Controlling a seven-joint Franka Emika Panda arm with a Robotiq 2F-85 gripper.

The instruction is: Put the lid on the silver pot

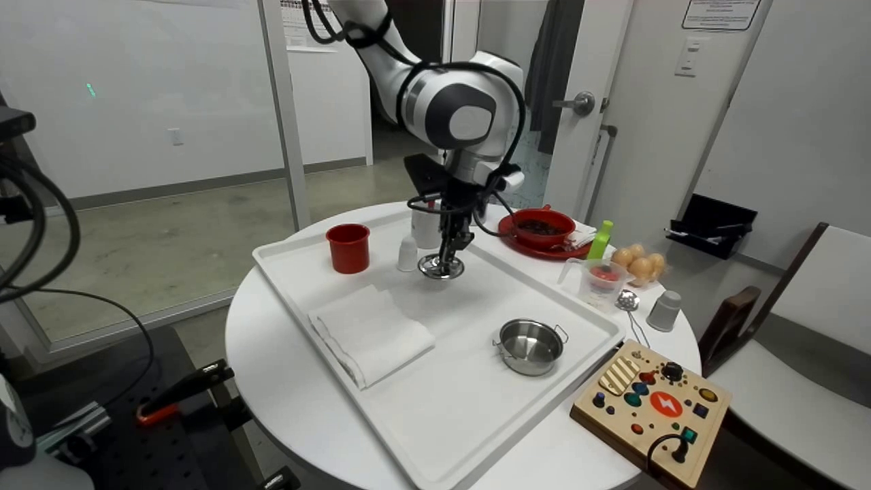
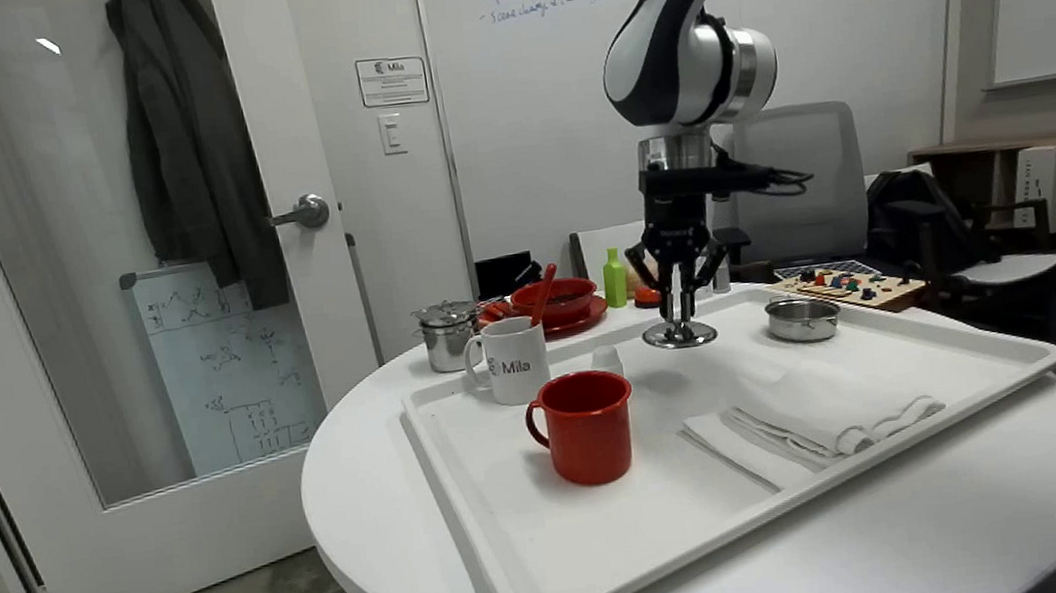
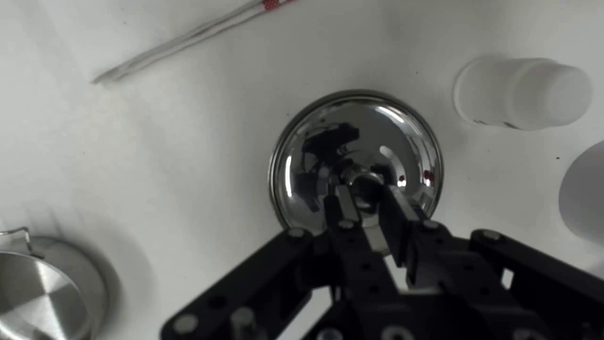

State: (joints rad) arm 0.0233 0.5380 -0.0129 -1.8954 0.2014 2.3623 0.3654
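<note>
Your fingers (image 3: 348,204) clamped the lid's (image 3: 361,137) knob (image 3: 368,184), presumably leaving its rim (image 3: 361,94) free below them for the silver pot (image 1: 531,346).

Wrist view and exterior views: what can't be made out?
Lid: in the wrist view, its lower part and knob partly hidden by the gripper.
Silver pot: in the wrist view, cut off by left and bottom edges.
Wall sign: in an exterior view, lower print too small to read.
</note>
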